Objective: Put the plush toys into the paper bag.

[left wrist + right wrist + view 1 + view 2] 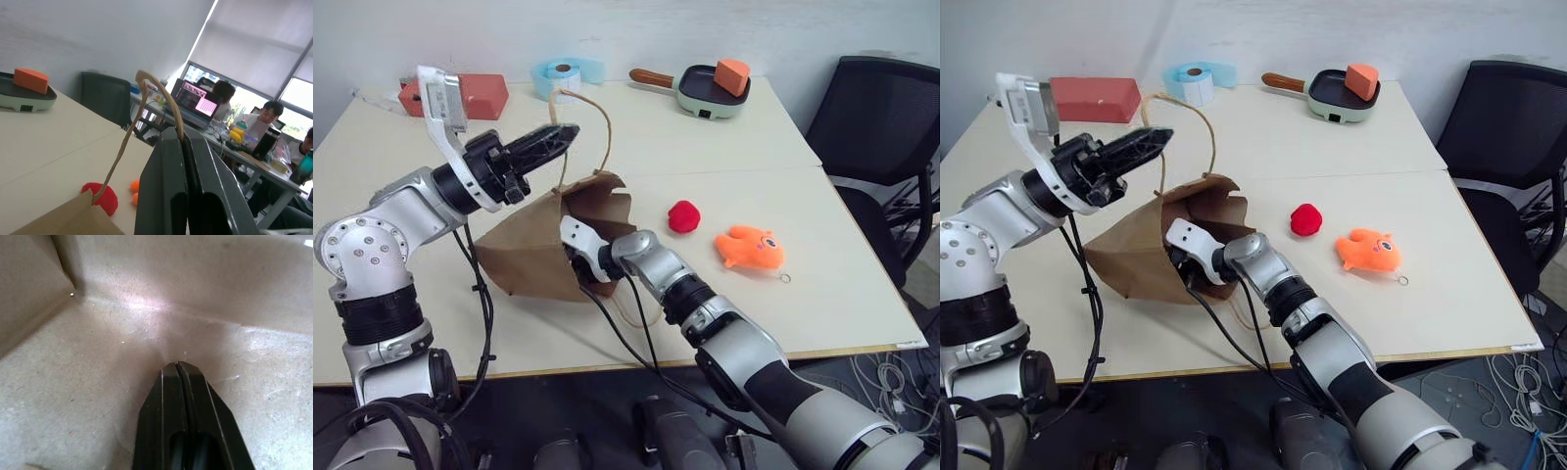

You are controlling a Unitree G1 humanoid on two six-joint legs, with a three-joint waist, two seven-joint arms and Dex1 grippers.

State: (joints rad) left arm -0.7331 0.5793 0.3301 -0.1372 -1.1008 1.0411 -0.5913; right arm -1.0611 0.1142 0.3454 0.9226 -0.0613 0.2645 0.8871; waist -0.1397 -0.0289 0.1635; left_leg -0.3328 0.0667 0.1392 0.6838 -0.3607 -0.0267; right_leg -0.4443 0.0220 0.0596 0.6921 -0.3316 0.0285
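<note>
So, big pale desk (724, 294) first. Paper bag (524, 250) lying on its side near the front edge, mouth facing the desk's right side. Left gripper (566, 134) up above the bag, fingers pinched tight on one cord handle (597, 122). Right gripper (178, 367) shoved inside the bag's mouth, fingers pressed together on nothing. Orange plush (750, 247) out toward the right edge, flat on the desk. Small red plush (683, 216) just beside it, between it and the bag. Both apart from the bag.
</note>
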